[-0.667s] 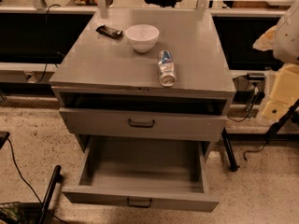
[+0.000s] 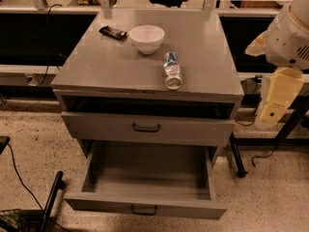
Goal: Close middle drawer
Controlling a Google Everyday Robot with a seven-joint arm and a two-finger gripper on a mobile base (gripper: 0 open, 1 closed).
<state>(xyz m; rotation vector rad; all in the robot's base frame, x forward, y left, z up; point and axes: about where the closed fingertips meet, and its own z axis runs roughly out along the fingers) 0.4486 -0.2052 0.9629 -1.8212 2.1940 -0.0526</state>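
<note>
The grey metal cabinet (image 2: pixel 120 66) stands in the middle of the camera view. Its middle drawer (image 2: pixel 145 209) is pulled far out toward me, showing a long empty grey tray (image 2: pixel 147 170) and a low front panel with a small dark bar handle (image 2: pixel 144 210). The taller top drawer (image 2: pixel 147 128) above it is slightly open. The bottom drawer is hidden beneath the open one. My gripper (image 2: pixel 271 111) hangs on the white and cream arm to the right of the cabinet, higher than the cabinet top, apart from every drawer.
On the cabinet top lie a white bowl (image 2: pixel 147 37), a crushed can (image 2: pixel 172 70) on its side and a dark snack bar (image 2: pixel 113 32). A black pole (image 2: pixel 50 199) and cables lie on the speckled floor at the left. Dark table legs (image 2: pixel 236 156) stand at the right.
My arm has shifted a little to the left, toward the cabinet. The drawers and the things on top have not moved.
</note>
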